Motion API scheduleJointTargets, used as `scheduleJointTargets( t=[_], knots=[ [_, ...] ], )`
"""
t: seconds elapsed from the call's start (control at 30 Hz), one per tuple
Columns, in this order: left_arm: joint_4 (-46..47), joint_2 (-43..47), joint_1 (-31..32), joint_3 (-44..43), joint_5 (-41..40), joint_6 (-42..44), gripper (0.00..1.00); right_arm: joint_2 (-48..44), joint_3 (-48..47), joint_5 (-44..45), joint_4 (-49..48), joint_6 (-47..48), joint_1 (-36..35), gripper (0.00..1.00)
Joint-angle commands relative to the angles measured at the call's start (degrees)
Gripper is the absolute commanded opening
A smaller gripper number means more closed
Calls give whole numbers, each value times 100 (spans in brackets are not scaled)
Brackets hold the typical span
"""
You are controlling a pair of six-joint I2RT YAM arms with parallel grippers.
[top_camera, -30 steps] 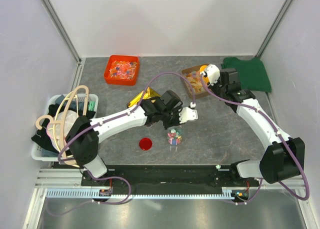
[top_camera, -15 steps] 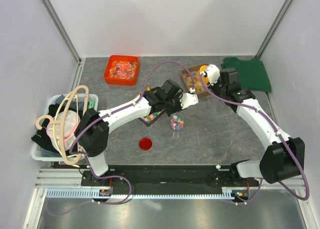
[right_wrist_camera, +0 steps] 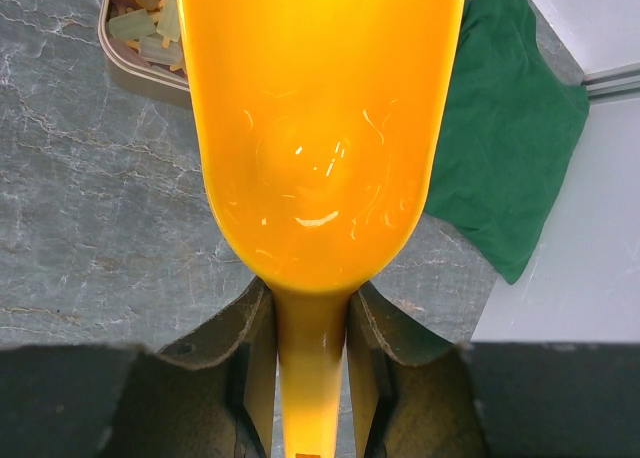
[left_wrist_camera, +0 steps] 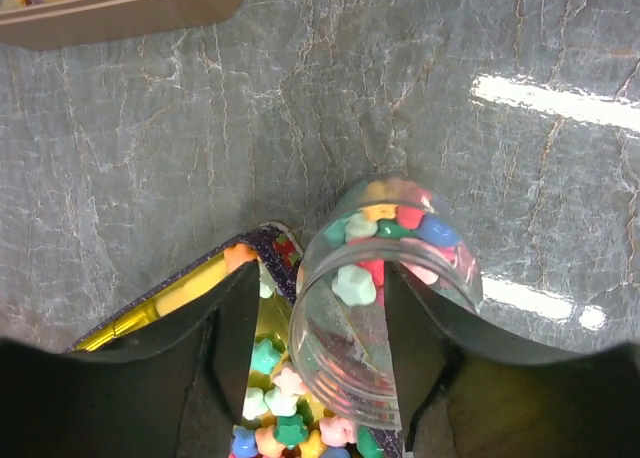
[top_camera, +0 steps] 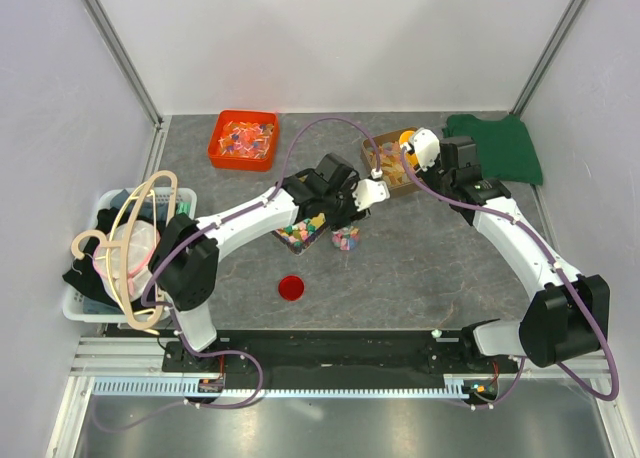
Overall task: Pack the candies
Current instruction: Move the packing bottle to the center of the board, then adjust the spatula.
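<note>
The candies [left_wrist_camera: 275,403] are small star-like sweets in mixed colours, heaped in a gold tray with a dark glitter rim [top_camera: 283,240]. More of them fill the bottom of a clear jar [left_wrist_camera: 345,363], which stands upright on the table beside that tray [top_camera: 346,240]. My left gripper [left_wrist_camera: 320,278] straddles one wall of the jar from above, open, with a gap showing between its left finger [left_wrist_camera: 235,328] and the glass. My right gripper [right_wrist_camera: 310,293] is shut on the handle of an empty orange scoop [right_wrist_camera: 320,128], held at the right edge of the brown tray [top_camera: 378,170].
A red lid [top_camera: 291,287] lies near the front. An orange-red tray [top_camera: 243,139] of wrapped sweets sits at the back left, a green cloth [top_camera: 500,146] at the back right. A white basket [top_camera: 95,278] with clothes and hangers stands at the left edge.
My left arm carried the jar away from the front, over beside the candy tray, then its jaws opened off the jar. The right arm and scoop have not moved.
</note>
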State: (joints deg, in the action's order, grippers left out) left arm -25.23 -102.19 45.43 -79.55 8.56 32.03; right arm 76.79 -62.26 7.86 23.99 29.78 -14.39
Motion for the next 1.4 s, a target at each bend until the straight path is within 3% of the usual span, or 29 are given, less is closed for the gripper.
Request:
scheduleJointTargets(
  t=[0.0, 0.27, 0.4, 0.6, 0.93, 1.07, 1.37],
  knots=[
    [-8, 129, -148, -289, 128, -197, 64, -68, 38, -12, -166, -51, 33, 0],
    [-16, 717, -1008, -746, 1050, -821, 73, -165, 56, -258, -166, -42, 24, 0],
    [1, 788, -1115, -746, 1271, -926, 77, -191, 56, -346, -158, -34, 24, 0],
    [-113, 614, -1572, -1210, 1884, -1505, 84, -604, -23, -1445, 167, 133, -168, 0],
    [-711, 77, -2249, -2275, 3907, -2429, 89, -209, -348, -647, 440, 511, -1548, 0],
    [-808, -99, -2284, -2451, 4241, -2570, 89, 46, -427, -321, 344, 441, -1909, 0],
    [-992, -266, -2284, -2399, 4567, -2579, 88, 73, -682, -232, 212, 353, -2006, 0]
  ],
)
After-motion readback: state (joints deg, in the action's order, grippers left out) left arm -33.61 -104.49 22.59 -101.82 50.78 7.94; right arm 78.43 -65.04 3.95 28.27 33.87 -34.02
